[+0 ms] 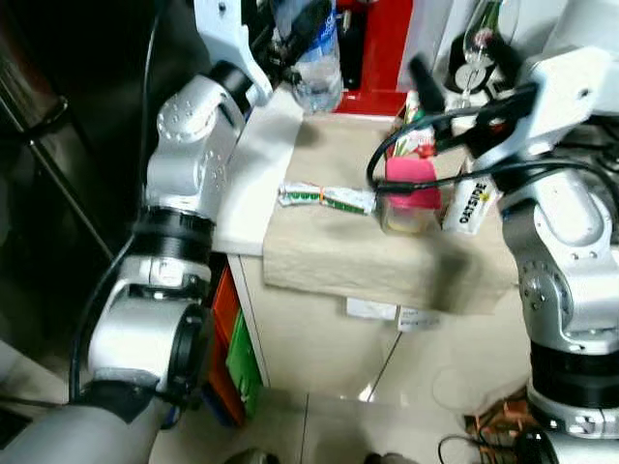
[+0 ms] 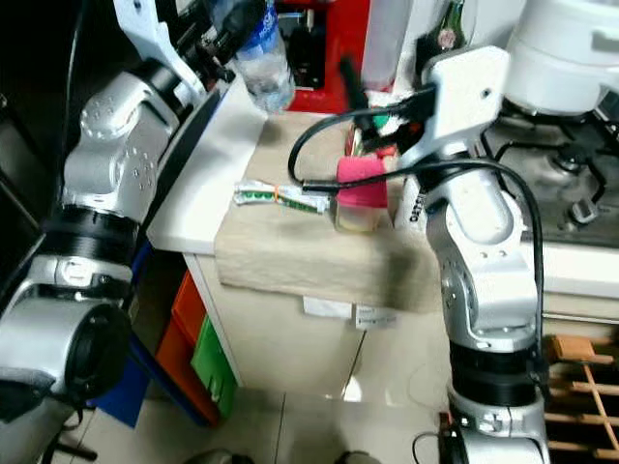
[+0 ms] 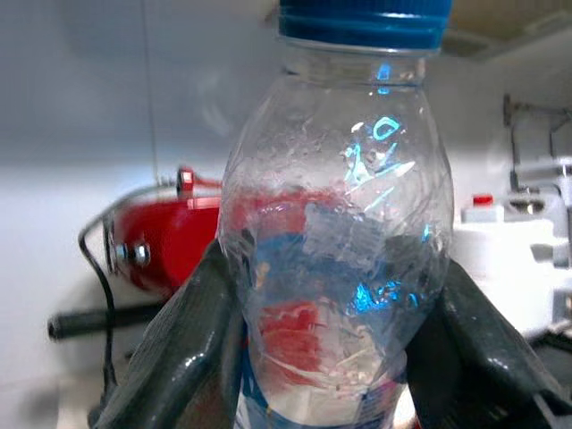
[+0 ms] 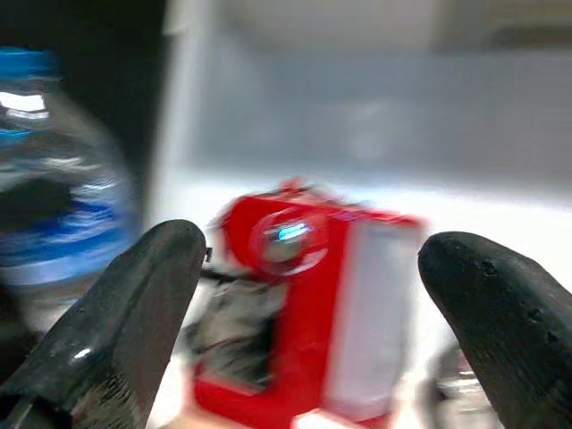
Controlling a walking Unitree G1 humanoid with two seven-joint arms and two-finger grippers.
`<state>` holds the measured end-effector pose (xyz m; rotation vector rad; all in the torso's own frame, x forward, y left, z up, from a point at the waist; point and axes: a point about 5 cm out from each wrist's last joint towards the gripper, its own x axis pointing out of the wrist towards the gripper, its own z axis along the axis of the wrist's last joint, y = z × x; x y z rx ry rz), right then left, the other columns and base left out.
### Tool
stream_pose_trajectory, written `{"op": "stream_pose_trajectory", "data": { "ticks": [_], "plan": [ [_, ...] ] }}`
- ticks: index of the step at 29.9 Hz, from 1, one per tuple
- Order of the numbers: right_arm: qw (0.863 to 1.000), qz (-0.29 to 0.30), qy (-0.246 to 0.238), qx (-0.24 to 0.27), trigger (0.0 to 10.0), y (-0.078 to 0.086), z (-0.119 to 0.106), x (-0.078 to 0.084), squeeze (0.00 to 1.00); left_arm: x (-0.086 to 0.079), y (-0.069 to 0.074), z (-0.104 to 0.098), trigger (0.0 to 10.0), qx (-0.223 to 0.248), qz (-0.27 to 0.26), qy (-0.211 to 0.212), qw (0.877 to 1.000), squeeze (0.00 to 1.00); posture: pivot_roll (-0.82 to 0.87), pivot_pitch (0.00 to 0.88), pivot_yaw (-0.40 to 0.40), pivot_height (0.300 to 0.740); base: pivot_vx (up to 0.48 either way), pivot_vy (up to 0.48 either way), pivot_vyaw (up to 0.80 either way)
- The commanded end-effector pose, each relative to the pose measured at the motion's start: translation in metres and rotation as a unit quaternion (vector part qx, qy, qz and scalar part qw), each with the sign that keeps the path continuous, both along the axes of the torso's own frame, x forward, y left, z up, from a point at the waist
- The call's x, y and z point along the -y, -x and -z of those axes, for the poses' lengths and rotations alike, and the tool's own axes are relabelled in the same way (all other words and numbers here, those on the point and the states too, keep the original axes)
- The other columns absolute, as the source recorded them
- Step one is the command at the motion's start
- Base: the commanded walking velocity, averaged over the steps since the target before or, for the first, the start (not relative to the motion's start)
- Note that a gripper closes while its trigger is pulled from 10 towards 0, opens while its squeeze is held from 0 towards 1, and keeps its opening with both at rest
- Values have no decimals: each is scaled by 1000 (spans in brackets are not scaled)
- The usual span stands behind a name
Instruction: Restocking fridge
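Note:
A clear water bottle with a blue cap and a blue label is held between the fingers of my left gripper, which is shut on its body. The bottle leans a little, with its base over the back of the white counter. It does not touch the counter. My right gripper hovers open over the beige stone slab, above a pink-lidded jar. Its black fingertips stand wide apart with nothing between them.
On the slab lie a green-and-white packet and a white labelled carton. A red appliance and a wine glass stand behind. A gas stove is at the right, and orange and green packs sit under the counter.

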<state>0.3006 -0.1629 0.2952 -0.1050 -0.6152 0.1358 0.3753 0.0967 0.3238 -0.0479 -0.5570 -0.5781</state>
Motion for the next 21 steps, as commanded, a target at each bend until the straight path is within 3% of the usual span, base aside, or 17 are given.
{"op": "stream_pose_trajectory", "data": {
  "ticks": [1, 2, 8, 17, 21],
  "plan": [
    [998, 59, -14, 24, 10000, 0, -3, 7, 0, 2, 11, -15, 10000, 55, -26, 4, 998, 0, -123, 0, 47, 740, 0, 0, 0],
    [992, 120, -8, 44, 10000, 2, -1, 12, 0, 0, 15, -13, 10000, 69, -52, 21, 996, 0, -119, 0, 46, 740, 0, 0, 0],
    [987, 156, -13, 40, 10000, -3, 16, 12, 0, -3, 24, -3, 10000, 67, -99, 27, 993, 0, -115, 0, 49, 740, 0, 0, 0],
    [989, 143, -7, 23, 10000, -12, 30, 6, 0, -5, 24, 16, 10000, 37, -135, 36, 989, 0, -114, 0, 37, 740, 0, 0, 0],
    [991, 135, -2, 21, 10000, -14, 33, 4, 0, -6, 25, 24, 10000, 32, -153, 36, 987, 0, -121, 0, 29, 740, -333, 0, 0]
  ]
}}
